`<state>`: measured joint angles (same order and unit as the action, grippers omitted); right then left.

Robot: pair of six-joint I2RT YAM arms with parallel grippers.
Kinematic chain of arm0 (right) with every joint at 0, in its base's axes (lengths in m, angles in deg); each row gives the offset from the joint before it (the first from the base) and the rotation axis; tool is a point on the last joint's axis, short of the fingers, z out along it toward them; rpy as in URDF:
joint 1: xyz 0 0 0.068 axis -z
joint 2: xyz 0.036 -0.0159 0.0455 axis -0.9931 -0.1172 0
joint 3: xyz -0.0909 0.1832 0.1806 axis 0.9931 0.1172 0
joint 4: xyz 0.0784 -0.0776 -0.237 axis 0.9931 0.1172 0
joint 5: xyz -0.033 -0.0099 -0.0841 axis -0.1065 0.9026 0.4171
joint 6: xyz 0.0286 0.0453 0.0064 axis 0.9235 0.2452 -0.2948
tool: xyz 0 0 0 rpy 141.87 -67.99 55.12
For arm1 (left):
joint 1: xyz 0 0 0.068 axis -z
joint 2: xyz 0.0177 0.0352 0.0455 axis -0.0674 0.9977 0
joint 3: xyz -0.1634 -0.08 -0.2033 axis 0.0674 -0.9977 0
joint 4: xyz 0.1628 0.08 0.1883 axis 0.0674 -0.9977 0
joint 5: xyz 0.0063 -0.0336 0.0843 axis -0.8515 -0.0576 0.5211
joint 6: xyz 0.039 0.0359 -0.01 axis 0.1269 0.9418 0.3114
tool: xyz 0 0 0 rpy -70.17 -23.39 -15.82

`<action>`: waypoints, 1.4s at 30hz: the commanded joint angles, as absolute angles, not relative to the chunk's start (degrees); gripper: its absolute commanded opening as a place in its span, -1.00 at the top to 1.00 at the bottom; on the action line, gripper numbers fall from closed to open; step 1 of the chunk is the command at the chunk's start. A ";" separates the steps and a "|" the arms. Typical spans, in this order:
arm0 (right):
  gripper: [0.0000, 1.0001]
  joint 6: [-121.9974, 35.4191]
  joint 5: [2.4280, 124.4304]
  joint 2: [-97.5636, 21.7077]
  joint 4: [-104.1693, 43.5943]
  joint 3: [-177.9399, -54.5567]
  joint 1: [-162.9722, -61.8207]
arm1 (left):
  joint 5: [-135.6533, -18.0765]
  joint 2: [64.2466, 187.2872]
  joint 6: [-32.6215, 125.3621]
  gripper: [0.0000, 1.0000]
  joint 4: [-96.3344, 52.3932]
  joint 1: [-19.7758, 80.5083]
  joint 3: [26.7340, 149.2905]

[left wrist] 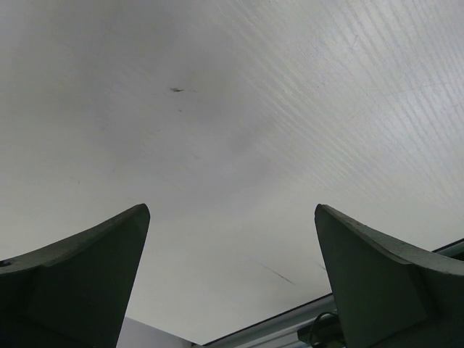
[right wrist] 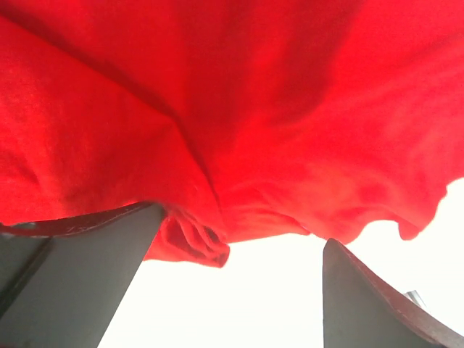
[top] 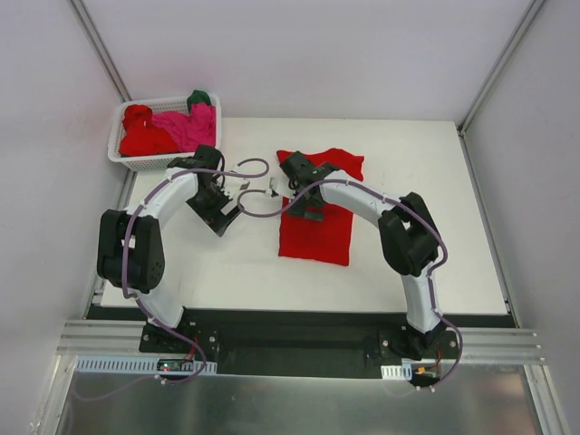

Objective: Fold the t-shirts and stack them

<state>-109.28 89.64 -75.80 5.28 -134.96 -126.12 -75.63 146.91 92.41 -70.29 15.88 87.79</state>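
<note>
The shirt (top: 315,231) was spread right of the basket (top: 116,147), long axis near-to-far. The right gripper (right wrist: 241,225) was set at its left edge, jaws wide, apparently clasping nothing; the left gripper (left wrist: 230,206), likewise wide and empty, was placed farther away.

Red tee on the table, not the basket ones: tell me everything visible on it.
The red t-shirt is bright red soft cloth. It lies flat and partly folded on the white table, right of centre. Its far end is wider, with sleeves showing, and the near part is a narrower rectangle. The right arm crosses its far-left part. In the right wrist view the cloth is creased, and a bunched hem sits by the open right gripper, behind one of its fingers and not pinched.
</note>
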 commanded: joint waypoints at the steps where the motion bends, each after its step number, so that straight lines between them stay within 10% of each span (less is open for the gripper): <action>1: -0.93 -105.40 88.56 -70.40 12.17 -140.72 -126.77 | -76.34 143.44 92.58 -0.99 -71.45 16.17 87.13; 42: -0.93 -107.14 74.14 -78.14 10.95 -135.36 -129.59 | -66.49 135.09 85.99 -0.99 -70.04 2.20 90.38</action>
